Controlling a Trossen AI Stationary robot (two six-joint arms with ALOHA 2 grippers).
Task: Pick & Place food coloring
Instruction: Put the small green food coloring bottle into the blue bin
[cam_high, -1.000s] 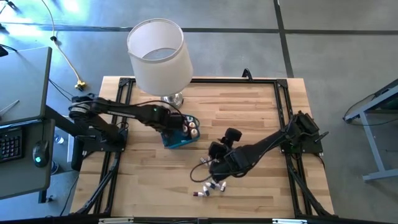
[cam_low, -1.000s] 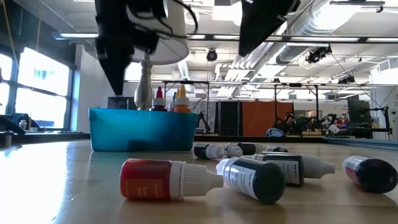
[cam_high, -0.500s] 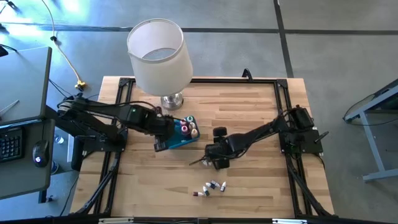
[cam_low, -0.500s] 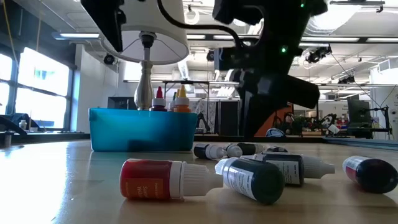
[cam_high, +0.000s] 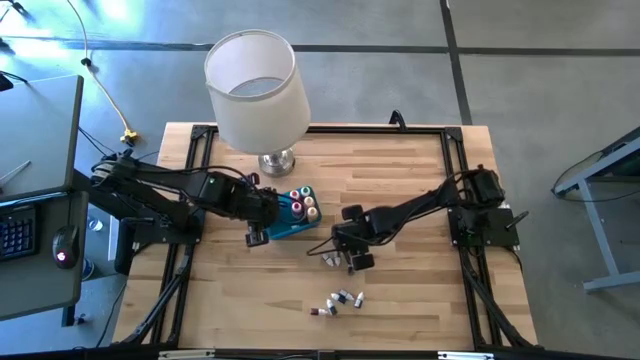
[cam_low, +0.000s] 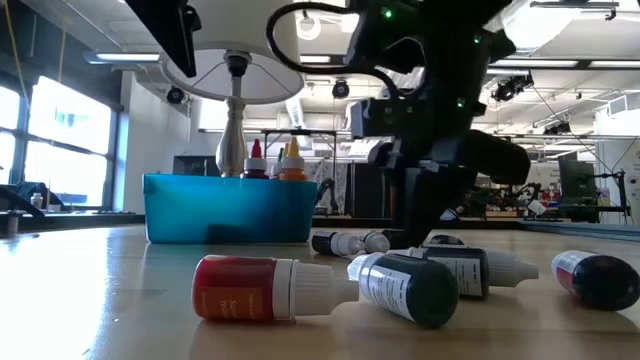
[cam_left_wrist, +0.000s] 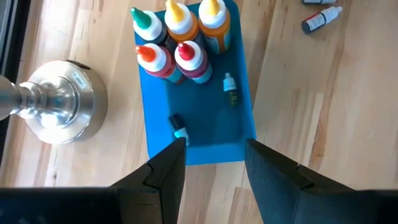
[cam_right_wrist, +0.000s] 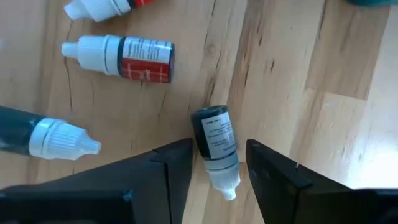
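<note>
My right gripper (cam_right_wrist: 217, 168) is open, low over the table's middle (cam_high: 341, 256). Its fingers stand on either side of a dark bottle (cam_right_wrist: 214, 140) that lies on its side; I see no touch. A red-labelled bottle (cam_right_wrist: 134, 56) and a dark one with a white cap (cam_right_wrist: 37, 134) lie beside it. More small bottles (cam_high: 338, 299) lie nearer the near edge. My left gripper (cam_left_wrist: 214, 165) is open, above the near end of the blue tray (cam_left_wrist: 205, 134). Several capped bottles (cam_left_wrist: 177, 34) stand upright in the tray's far end, and two tiny ones (cam_left_wrist: 230, 90) lie on its floor.
A lamp with a white shade (cam_high: 255, 88) stands on a metal base (cam_left_wrist: 59, 109) just beyond the tray. In the low view a red bottle (cam_low: 250, 290) and dark bottles (cam_low: 405, 290) lie close to the near edge. Bare wood lies right of my right gripper.
My left gripper has risen, staying near the tray's near end. My right gripper has come down close to the table over bottles.
</note>
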